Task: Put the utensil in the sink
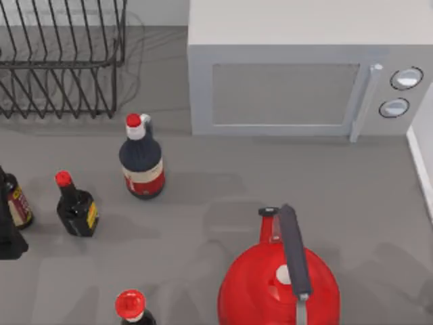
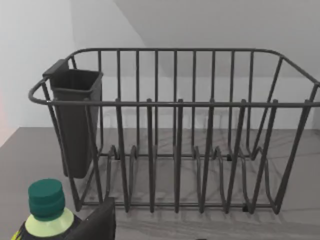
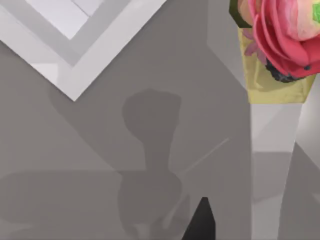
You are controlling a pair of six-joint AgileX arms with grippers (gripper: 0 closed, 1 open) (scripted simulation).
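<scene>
glossy red round kettle (image 1: 260,291), wire dish rack (image 1: 61,61), boxy white microwave (image 1: 304,68)

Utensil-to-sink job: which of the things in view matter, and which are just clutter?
Job, likely:
- dish rack with its dark utensil cup
- white rim at the table's right edge, possibly the sink; cannot tell

Lying about:
- microwave
- red vessel
- large sauce bottle
- small red-capped bottle
- green-capped bottle
- pink flower

Dark, wedge-shaped right tool (image 3: 201,222) tip.
</scene>
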